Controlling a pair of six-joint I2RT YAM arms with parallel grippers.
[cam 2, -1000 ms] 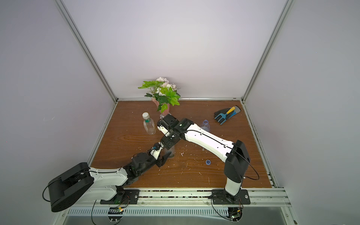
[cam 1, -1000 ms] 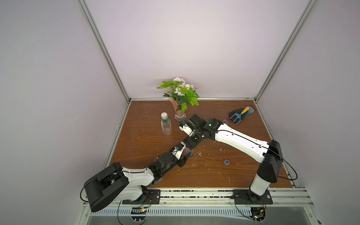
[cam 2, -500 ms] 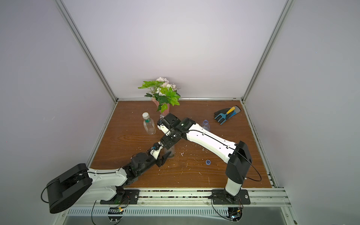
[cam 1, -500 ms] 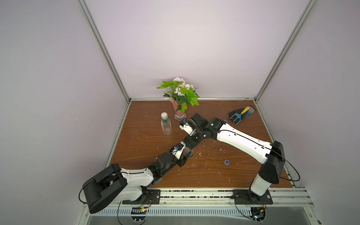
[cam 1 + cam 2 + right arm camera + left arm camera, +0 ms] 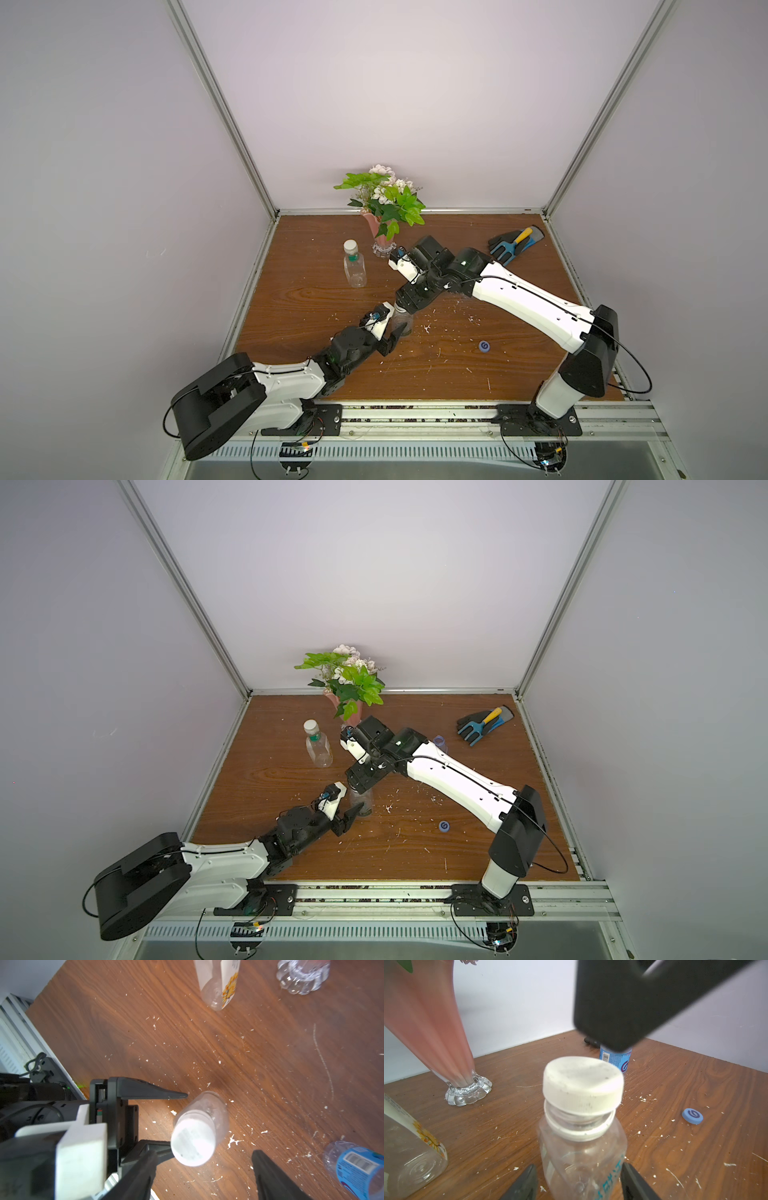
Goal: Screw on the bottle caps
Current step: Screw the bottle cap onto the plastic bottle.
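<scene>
Left pincer [image 5: 578,1169] is gripping the clear bottle [image 5: 581,1147]. Right pincer [image 5: 204,1152] is hovering open, white cap [image 5: 583,1082] sitting tilted on the neck just beneath it.

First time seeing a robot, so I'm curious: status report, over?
Left gripper clamped on clear bottle. Right gripper open above it. White cap sits crooked on neck, not screwed down. Nothing between jaws and cap.

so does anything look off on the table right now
The white cap sits crooked on the clear bottle, tilted rather than level on its neck. White flecks litter the table.
</scene>
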